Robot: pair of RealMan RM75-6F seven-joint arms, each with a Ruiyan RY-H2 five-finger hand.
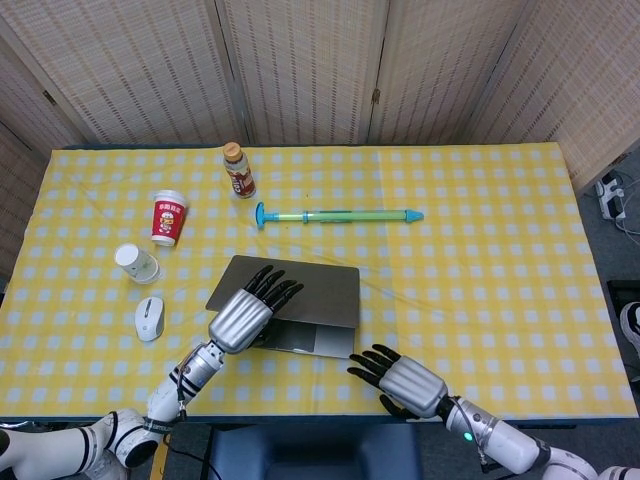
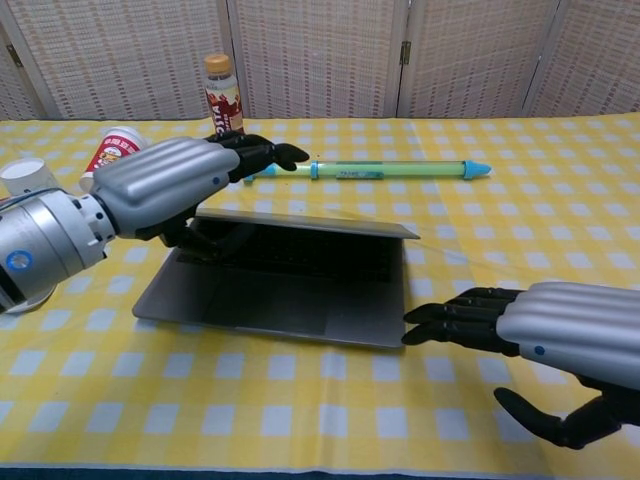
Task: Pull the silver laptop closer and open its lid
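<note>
Gripping the lid's near edge, your left hand (image 2: 160,190) held the silver laptop (image 1: 300,320) partly raised at the surface's (image 1: 480,260) near-centre. Your right hand (image 2: 560,335) hovered spread and empty, its fingertips (image 2: 425,325) just beside the base's front right corner.

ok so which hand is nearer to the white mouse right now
Left. The left hand is on the laptop lid, just right of the white mouse. The right hand is off the laptop's front right corner.
</note>
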